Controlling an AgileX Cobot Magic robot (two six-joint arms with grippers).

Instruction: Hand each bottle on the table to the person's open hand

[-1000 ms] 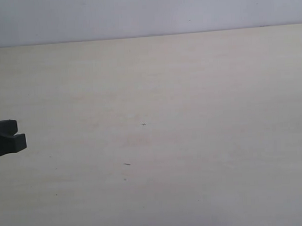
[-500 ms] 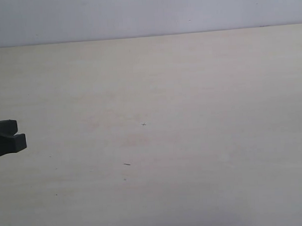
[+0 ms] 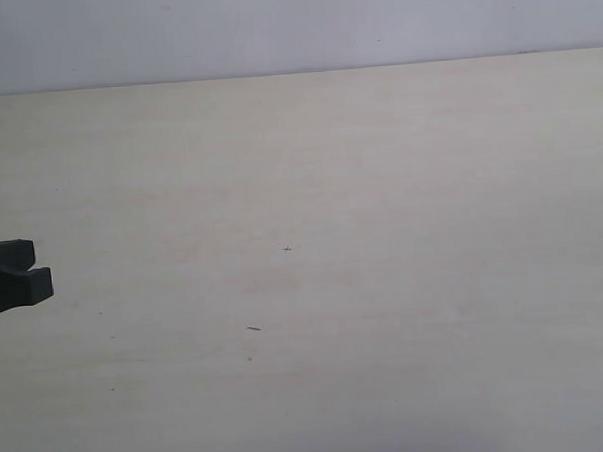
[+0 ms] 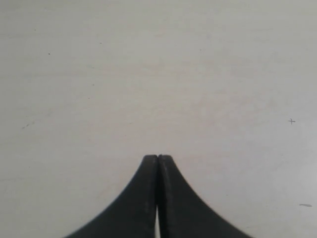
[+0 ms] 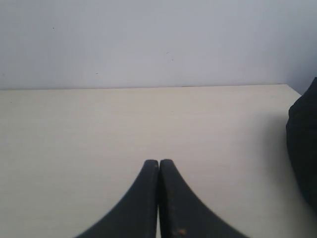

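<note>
No bottles show in any view, and the person's open hand is out of view too. The pale cream table [image 3: 380, 183] carries only a few tiny dark specks [image 3: 286, 249]. My left gripper [image 3: 33, 268] pokes in at the far left edge of the exterior view, low over the table. In the left wrist view the left gripper [image 4: 158, 157] is shut with nothing between its black fingers. My right gripper [image 5: 159, 161] is also shut on nothing, over bare table [image 5: 99, 124]; it lies outside the exterior view.
A plain pale wall [image 3: 293, 26] runs behind the table's far edge. A dark rounded shape [image 5: 303, 148] sits at the edge of the right wrist view, near the table's corner; what it is cannot be told.
</note>
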